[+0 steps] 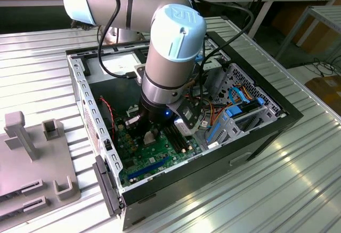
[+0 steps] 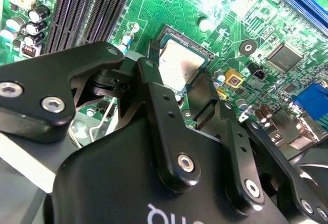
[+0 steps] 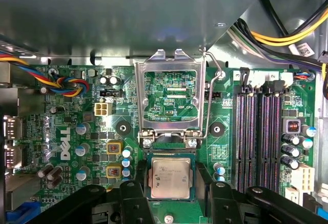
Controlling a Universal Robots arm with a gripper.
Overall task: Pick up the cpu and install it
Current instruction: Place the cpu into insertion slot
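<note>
The cpu (image 3: pixel 170 177), a silvery square chip with a green rim, lies level in the black socket on the green motherboard (image 3: pixel 77 131). My gripper (image 3: pixel 173 185) is straight over it, and its black fingers (image 3: pixel 134 196) press against two opposite edges of the chip. In the second wrist view the cpu (image 2: pixel 177 65) shows between the same fingertips of the gripper (image 2: pixel 178 75). The socket's metal load plate (image 3: pixel 169 98) stands raised just beyond the chip, its wire lever (image 3: pixel 207 106) swung up. In the exterior view the gripper (image 1: pixel 149 136) is low inside the open computer case (image 1: pixel 213 158).
Black memory slots (image 3: pixel 256 142) run beside the socket. Coloured cable bundles (image 3: pixel 61 85) and yellow-black wires (image 3: pixel 287 34) hang near the case walls. A drive cage with blue parts (image 1: pixel 240 110) fills one side of the case. A grey fixture (image 1: pixel 32 158) stands on the slatted table.
</note>
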